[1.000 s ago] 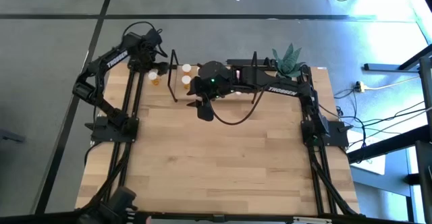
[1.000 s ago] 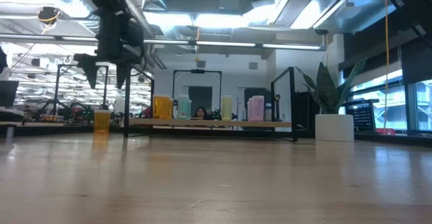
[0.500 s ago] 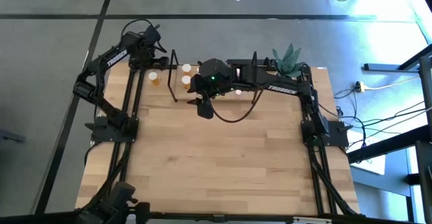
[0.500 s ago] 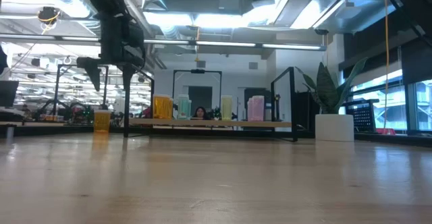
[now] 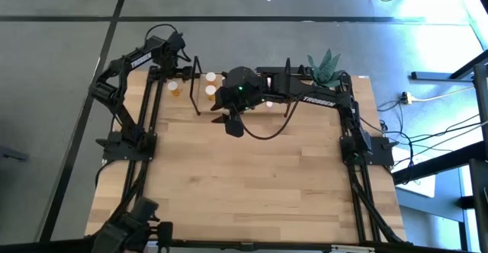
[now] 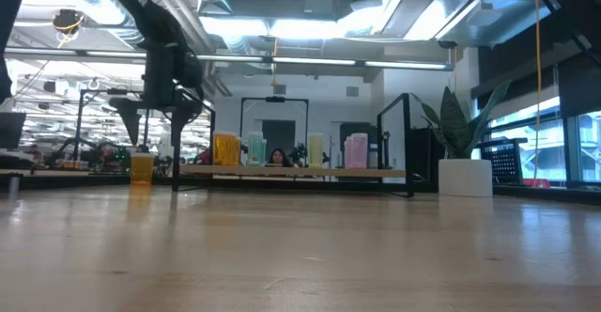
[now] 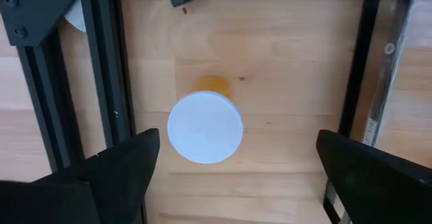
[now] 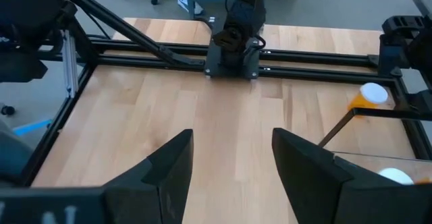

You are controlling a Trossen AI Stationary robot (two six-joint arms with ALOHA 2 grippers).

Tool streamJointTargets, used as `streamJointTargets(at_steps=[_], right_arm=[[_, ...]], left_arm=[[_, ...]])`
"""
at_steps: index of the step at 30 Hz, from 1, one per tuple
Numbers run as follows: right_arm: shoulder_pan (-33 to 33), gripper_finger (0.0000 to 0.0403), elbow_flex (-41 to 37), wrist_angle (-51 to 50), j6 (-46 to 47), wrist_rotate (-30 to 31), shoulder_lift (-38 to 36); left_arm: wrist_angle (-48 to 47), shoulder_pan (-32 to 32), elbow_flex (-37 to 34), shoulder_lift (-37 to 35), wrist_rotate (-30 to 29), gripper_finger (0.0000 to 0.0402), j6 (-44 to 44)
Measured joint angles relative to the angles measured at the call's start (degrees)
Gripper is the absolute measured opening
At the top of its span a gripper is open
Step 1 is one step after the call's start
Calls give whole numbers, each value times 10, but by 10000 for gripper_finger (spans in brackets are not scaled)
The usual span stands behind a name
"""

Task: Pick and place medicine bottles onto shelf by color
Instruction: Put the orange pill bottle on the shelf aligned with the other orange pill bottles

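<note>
High view, my left end effector point(image 5: 176, 64): at the far left corner of the counter point(image 5: 252, 184), over the orange bottle point(image 5: 174, 88) that stands just left of the shelf point(image 5: 242, 93).
High view, my right end effector point(image 5: 226, 114): at the near edge of the shelf, towards its left end; two more orange bottles point(image 5: 211, 84) stand on the shelf beside it.
Low view, left end effector point(image 6: 155, 115): hangs above the orange bottle point(image 6: 142, 168), fingers spread, not touching it.
Low view, shelf point(image 6: 299, 171): orange, whitish, green and pink bottles point(image 6: 355, 151) stand in a row on its board.
Left wrist view: I look straight down on the orange bottle's white cap point(image 7: 205, 127); my fingers point(image 7: 121, 169) stand wide on either side, gripping nothing.
Right wrist view: my fingers point(image 8: 167, 169) are parted and empty over bare counter point(image 8: 223, 143); the orange bottle point(image 8: 365, 99) shows far off.
</note>
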Motion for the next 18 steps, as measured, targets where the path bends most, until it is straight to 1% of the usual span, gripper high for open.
streamJointTargets(at_steps=[6, 10, 13, 18], right_arm=[[0, 204, 0, 0, 0, 0, 0], [0, 204, 0, 0, 0, -1, 0], [0, 204, 0, 0, 0, -1, 0], [0, 204, 0, 0, 1, -1, 0]], left_arm=[[5, 10, 1, -6, 25, 393, 0], [10, 24, 1, -18, 71, 393, 17], [10, 32, 1, -20, 97, 393, 61], [10, 23, 2, -25, 93, 393, 174]])
